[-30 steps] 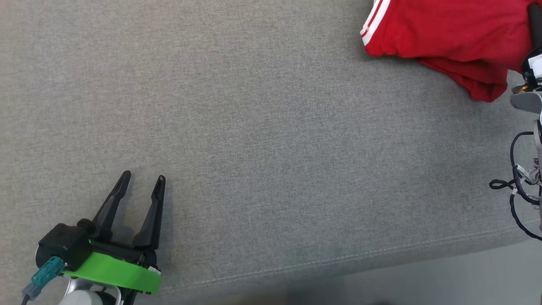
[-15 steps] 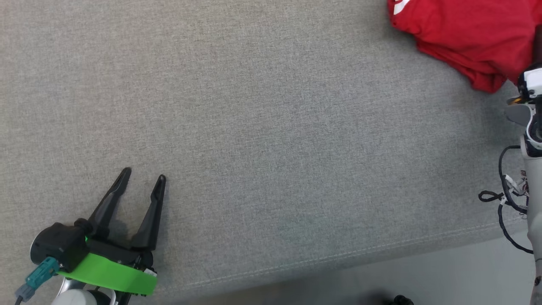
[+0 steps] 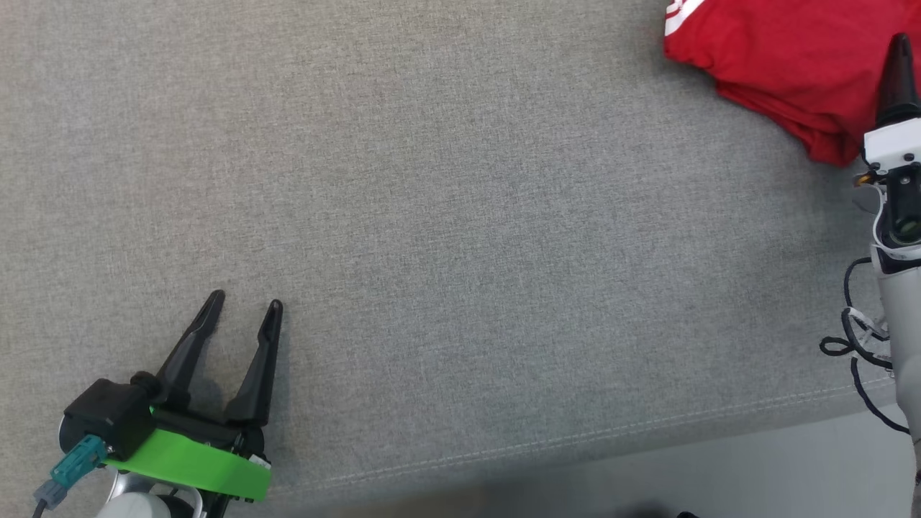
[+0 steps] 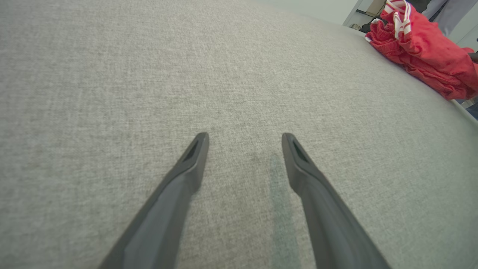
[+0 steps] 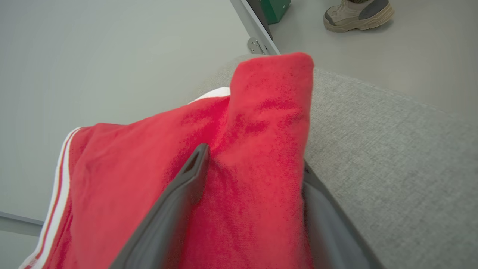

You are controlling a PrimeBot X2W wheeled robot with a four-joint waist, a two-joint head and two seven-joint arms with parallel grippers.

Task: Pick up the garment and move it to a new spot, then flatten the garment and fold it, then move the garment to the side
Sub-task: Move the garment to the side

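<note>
1. At the far right corner of the grey upholstered surface (image 3: 460, 216) lies the red garment (image 3: 777, 57). It is bunched rather than flat, and part of it reaches over the surface's edge (its white stripes show at the top of the head view).
2. The right gripper (image 5: 254, 157) is at the garment with its two fingers spread wide. A raised ridge of red cloth stands between them and covers the tip of one finger.
3. The left gripper (image 3: 245, 302) is low over bare grey fabric at the near left, well apart from the garment. Its fingers are parted and hold nothing.
4. A green bracket (image 3: 194, 467) wraps the left wrist, and black cables (image 3: 856, 345) loop beside the right forearm.
5. A stitched seam (image 3: 575, 439) runs along the near edge of the surface, with pale floor (image 3: 719, 475) next to it.
6. In the right wrist view, a person's shoe (image 5: 358, 15) stands on the floor past the garment's corner.
</note>
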